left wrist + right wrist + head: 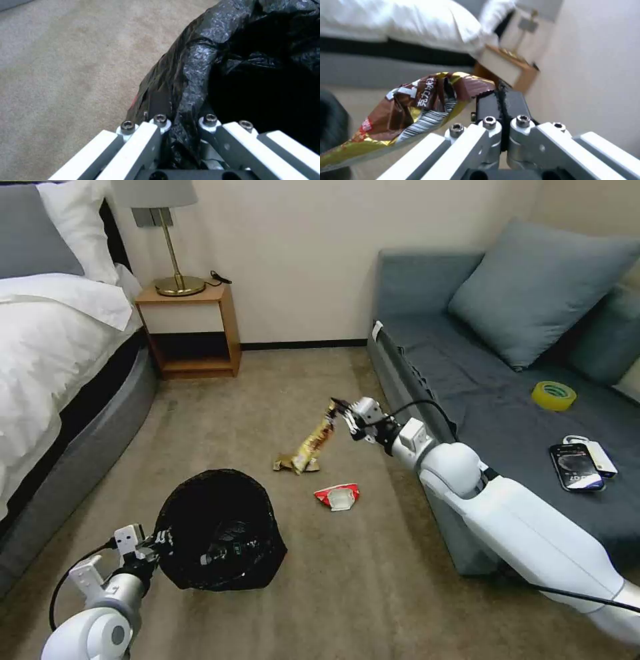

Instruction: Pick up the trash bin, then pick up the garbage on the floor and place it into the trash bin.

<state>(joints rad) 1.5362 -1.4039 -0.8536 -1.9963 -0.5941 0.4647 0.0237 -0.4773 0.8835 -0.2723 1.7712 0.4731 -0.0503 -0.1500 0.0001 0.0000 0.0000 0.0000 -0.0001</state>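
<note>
Head view: right claw (338,407) pinching wrapper (312,443) top; wrapper dangles below.

Black-lined trash bin (217,530) on carpet; yellow-brown wrapper (313,443) lifted; red-white packet (338,495) flat.

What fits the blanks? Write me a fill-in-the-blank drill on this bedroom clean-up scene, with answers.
1. The right pincer is shut on one end of the yellow-brown ____, whose other end hangs toward the carpet.
2. The left pincer grips the bag-covered ____ of the trash bin.
3. The red-white packet lies on the ____, between the bin and the sofa.
4. The yellow tape roll rests on the ____.

Answers: wrapper; rim; carpet; sofa
</note>
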